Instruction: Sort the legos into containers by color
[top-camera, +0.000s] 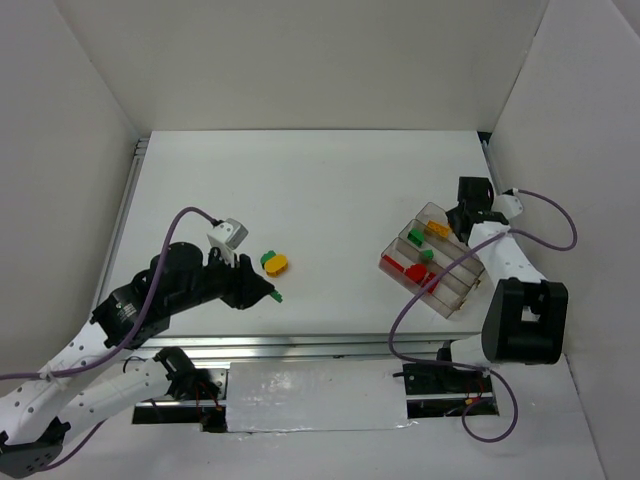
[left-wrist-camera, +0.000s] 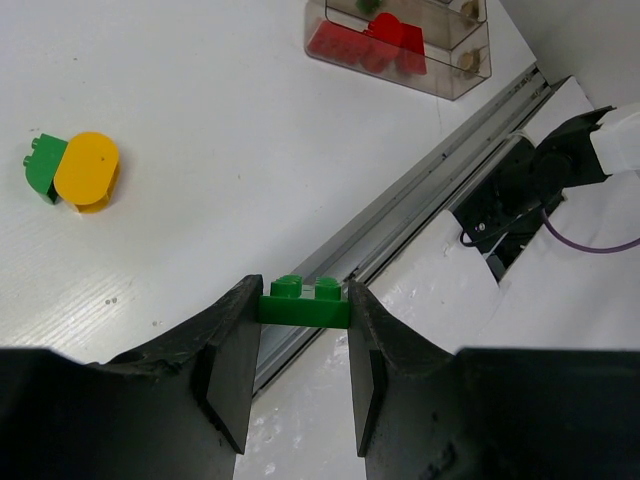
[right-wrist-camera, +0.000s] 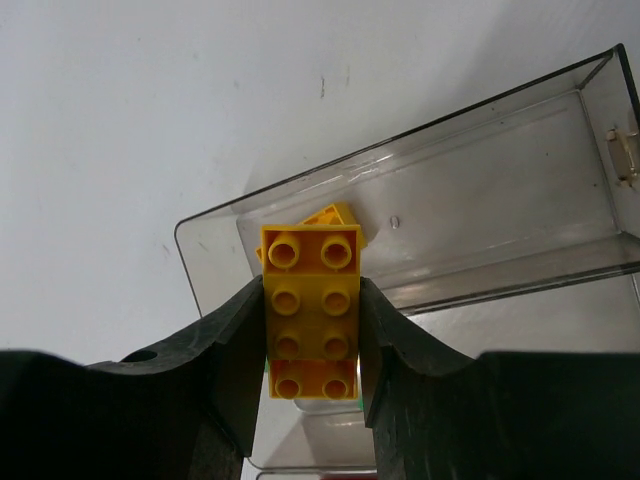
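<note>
- Presently, left gripper (left-wrist-camera: 303, 322): clamped on green brick (left-wrist-camera: 305, 304), by desk's front edge.
- Right gripper (right-wrist-camera: 311, 335): clamped on yellow brick (right-wrist-camera: 311, 275), over tray (right-wrist-camera: 500, 180) near right edge.
- Loose pair (left-wrist-camera: 80, 170), green and yellow: touching, mid-desk.

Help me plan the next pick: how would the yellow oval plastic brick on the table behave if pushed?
The yellow oval plastic brick looks rigid and is probably light. As it lies flat, it should slide on the smooth white table rather than tip. Its rounded ends might slip out of a pinch. The small green brick right against it would probably move along with it.
</note>
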